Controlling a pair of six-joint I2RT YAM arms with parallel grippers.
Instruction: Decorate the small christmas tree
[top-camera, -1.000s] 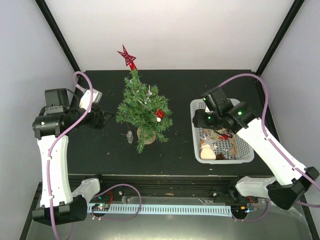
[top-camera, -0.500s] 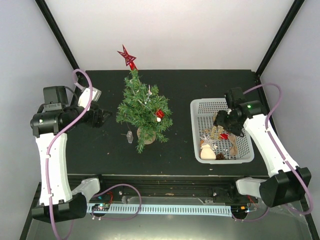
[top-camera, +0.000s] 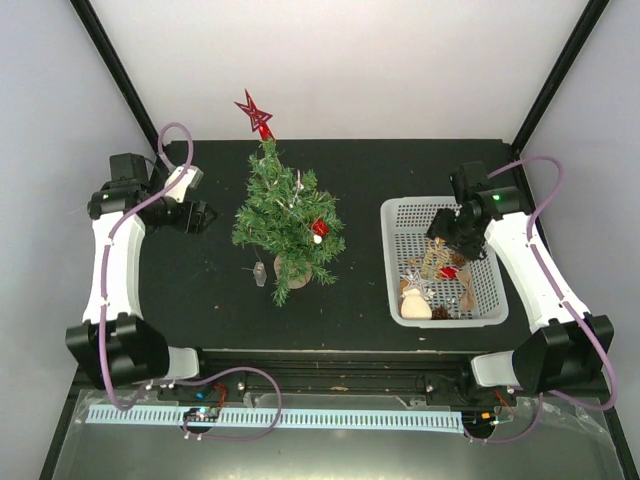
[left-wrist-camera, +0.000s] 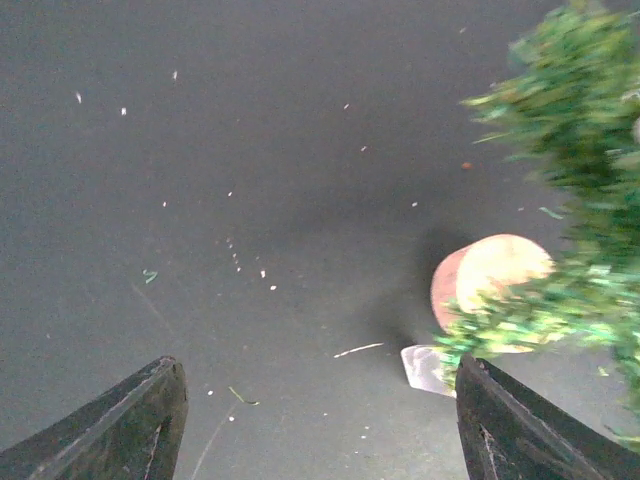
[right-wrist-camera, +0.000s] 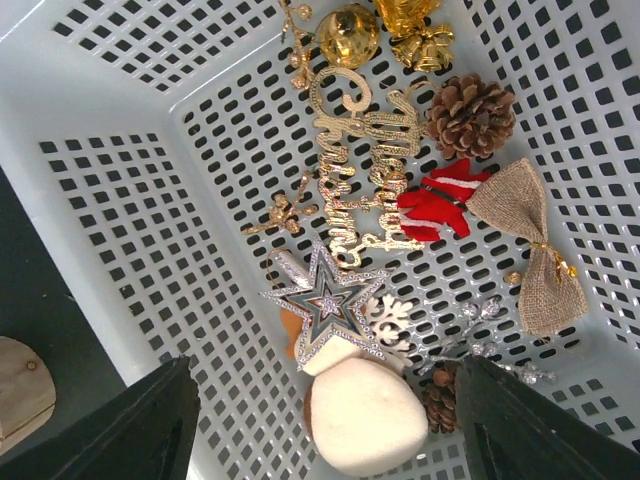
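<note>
The small christmas tree (top-camera: 288, 222) stands upright left of centre, with a red star (top-camera: 254, 112) on top and a red ornament (top-camera: 319, 228) on its right side. Its branches (left-wrist-camera: 575, 150) and tan base (left-wrist-camera: 490, 282) show in the left wrist view. My left gripper (top-camera: 203, 218) is open and empty, left of the tree and above the mat (left-wrist-camera: 320, 425). My right gripper (top-camera: 450, 240) is open and empty over the white basket (top-camera: 391, 262), above a silver star (right-wrist-camera: 328, 305) and a white stuffed ornament (right-wrist-camera: 365, 415); its jaws straddle them (right-wrist-camera: 325, 430).
The basket wall (right-wrist-camera: 120, 200) encloses gold script (right-wrist-camera: 365, 165), a pine cone (right-wrist-camera: 470, 115), a red hat (right-wrist-camera: 440, 200), a burlap bow (right-wrist-camera: 530, 250) and a gold ball (right-wrist-camera: 348, 35). A small clear ornament (top-camera: 260, 275) lies by the tree base, also in the left wrist view (left-wrist-camera: 428, 368).
My right gripper moved from the basket's far left corner to farther right over it. My left arm swung back towards the table's far left, its gripper staying left of the tree.
</note>
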